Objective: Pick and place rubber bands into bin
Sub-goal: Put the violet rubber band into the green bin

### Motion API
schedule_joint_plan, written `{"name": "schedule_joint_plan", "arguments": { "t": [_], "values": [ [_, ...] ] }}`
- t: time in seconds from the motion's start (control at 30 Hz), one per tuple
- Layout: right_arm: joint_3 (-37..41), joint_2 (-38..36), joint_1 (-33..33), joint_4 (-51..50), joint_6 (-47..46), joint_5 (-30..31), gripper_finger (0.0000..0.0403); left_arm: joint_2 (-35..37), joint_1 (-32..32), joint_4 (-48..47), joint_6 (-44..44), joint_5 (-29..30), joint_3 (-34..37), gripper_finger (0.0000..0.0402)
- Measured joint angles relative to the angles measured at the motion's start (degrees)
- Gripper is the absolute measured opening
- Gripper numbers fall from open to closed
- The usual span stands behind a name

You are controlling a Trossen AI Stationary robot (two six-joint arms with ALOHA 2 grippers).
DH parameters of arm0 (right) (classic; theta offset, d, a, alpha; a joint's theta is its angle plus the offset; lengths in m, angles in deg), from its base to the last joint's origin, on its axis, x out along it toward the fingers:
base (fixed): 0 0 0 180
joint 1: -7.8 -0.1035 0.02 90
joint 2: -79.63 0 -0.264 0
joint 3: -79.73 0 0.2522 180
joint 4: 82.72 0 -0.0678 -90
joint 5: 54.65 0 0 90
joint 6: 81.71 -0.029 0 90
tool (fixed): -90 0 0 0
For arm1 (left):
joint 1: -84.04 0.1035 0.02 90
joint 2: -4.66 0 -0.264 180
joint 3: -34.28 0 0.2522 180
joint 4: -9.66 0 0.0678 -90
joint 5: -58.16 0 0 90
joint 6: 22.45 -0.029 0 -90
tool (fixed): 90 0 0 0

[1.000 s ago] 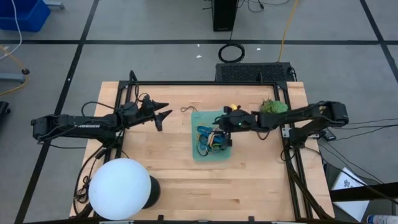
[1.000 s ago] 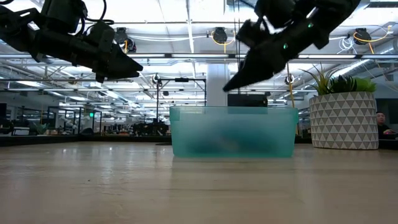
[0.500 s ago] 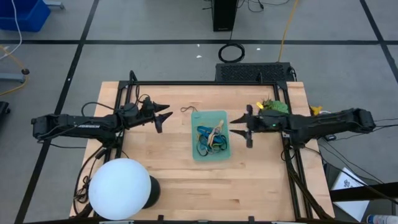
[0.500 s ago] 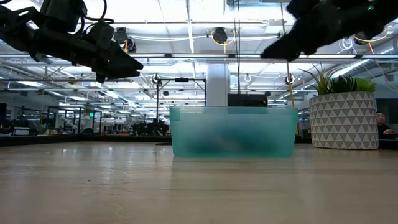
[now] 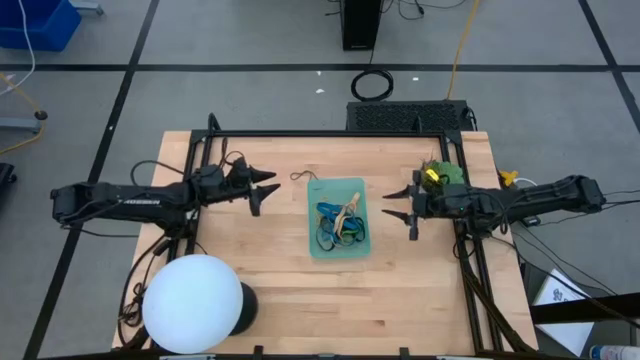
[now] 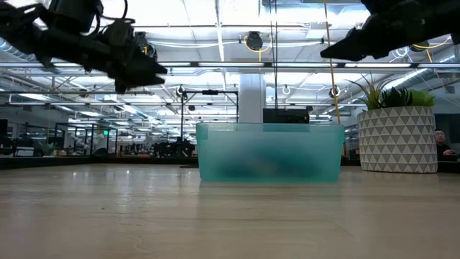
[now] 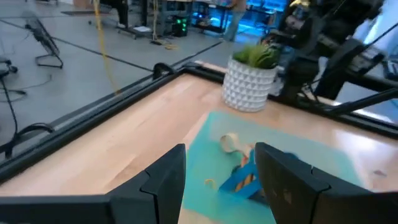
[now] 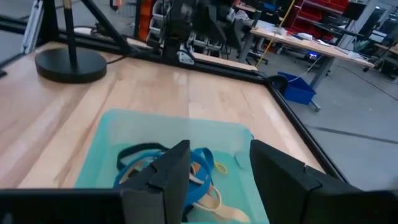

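Note:
The teal bin (image 5: 314, 246) stands mid-table and holds several rubber bands (image 5: 338, 222) in blue, black, tan and orange; the bin also shows in the low view (image 6: 269, 152). One dark band (image 5: 303, 177) lies flat on the wood just past the bin's far left corner. My left gripper (image 5: 263, 192) hovers open and empty left of the bin, pointing at it (image 7: 221, 180). My right gripper (image 5: 398, 208) hovers open and empty right of the bin, pointing at it (image 8: 217, 180). Both are well above the table (image 6: 154, 70) (image 6: 332, 50).
A white globe lamp (image 5: 195, 302) stands at the near left. A potted plant (image 5: 440, 172) in a patterned pot (image 6: 397, 140) stands at the far right, close to my right arm. Black frame rails (image 5: 330, 135) run along the table's edges. Bare wood lies near the bin's front.
My right gripper has drawn back from above the bin toward the table's right edge, rising and levelling out from its downward tilt. The bands stay in the bin.

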Motion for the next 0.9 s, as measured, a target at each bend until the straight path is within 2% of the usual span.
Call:
{"name": "schedule_joint_plan", "arguments": {
  "t": [0.07,0.23,0.37,0.57,0.9],
  "values": [
    [0.51,-0.07,0.02,0.71,0.11,0.00,0.0161,-0.45,-0.01,-5.72,0.04,0.81,-4.10,0.0200],
    [0.65,-0.17,0.02,3.34,0.20,0.00,0.0161,-6.59,1.53,-30.75,0.07,7.86,-19.18,0.0200],
    [0.65,-0.17,0.02,3.59,0.20,0.00,0.0161,-14.45,4.50,-43.38,1.78,7.91,-29.38,0.0200],
    [0.65,-0.15,0.02,3.66,0.20,-0.02,0.0161,-26.30,8.54,-47.89,3.66,7.75,-37.82,0.0200],
    [0.65,-0.15,0.02,3.47,0.20,-0.04,0.0161,-43.24,11.00,-47.14,6.53,7.61,-40.94,0.0200]
  ]
}}
